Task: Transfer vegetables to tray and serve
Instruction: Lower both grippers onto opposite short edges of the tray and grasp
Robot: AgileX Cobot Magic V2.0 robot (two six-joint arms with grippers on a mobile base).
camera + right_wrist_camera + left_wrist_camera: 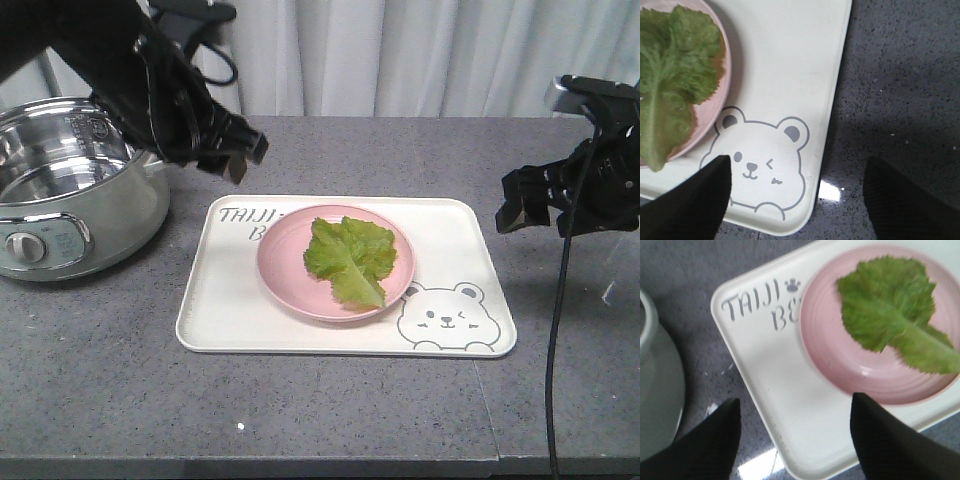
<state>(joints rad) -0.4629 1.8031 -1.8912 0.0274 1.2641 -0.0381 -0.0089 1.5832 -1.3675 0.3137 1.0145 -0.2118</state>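
Note:
One green lettuce leaf, the vegetables [350, 258] [895, 310] [672, 80], lies on a round pink plate [290, 265] [840, 355] [722, 65] in the middle of the cream tray [225, 320] [790, 395] [790, 60]. My left gripper [235, 150] [795, 405] hangs open above the tray's near left corner, holding nothing. Right of the tray, my right gripper [520, 205] [797, 167] is open over its near right corner by the bear drawing, also with nothing in it.
A steel electric pot [60, 190] [655, 390] stands left of the tray on the grey speckled counter [330, 410]. A black cable [555, 330] hangs from the right arm. White curtains close off the back.

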